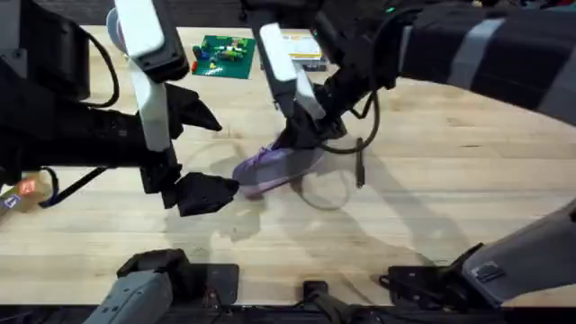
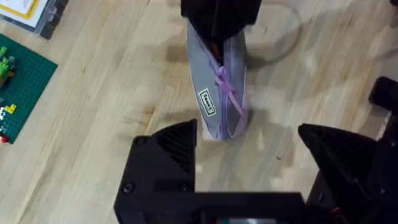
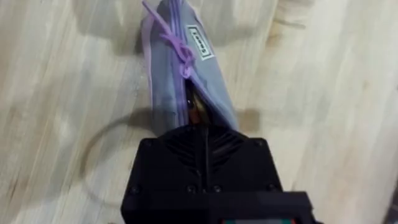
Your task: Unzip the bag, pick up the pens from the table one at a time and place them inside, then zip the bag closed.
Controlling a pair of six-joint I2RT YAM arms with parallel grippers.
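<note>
The lavender bag (image 1: 270, 167) lies on the table (image 1: 450, 198) near the middle, its zipper facing up. My right gripper (image 1: 303, 135) reaches in from the right and is shut on the bag's far end (image 3: 186, 68). Beside its fingers (image 3: 202, 155) the zipper gapes a little, and the purple pull cord (image 3: 176, 45) lies further along. My left gripper (image 2: 247, 138) stands wide open at the bag's near end (image 2: 217, 99), a finger (image 2: 166, 155) on each side and neither touching it. One black pen (image 1: 360, 163) lies just right of the bag.
A green brick baseplate (image 1: 227, 56) and a clear box with a yellow label (image 1: 302, 49) sit at the back of the table. A faint ring-shaped shadow of my right arm's cable shows on the wood beside the bag. A small cardboard item (image 1: 22, 192) is at the left edge.
</note>
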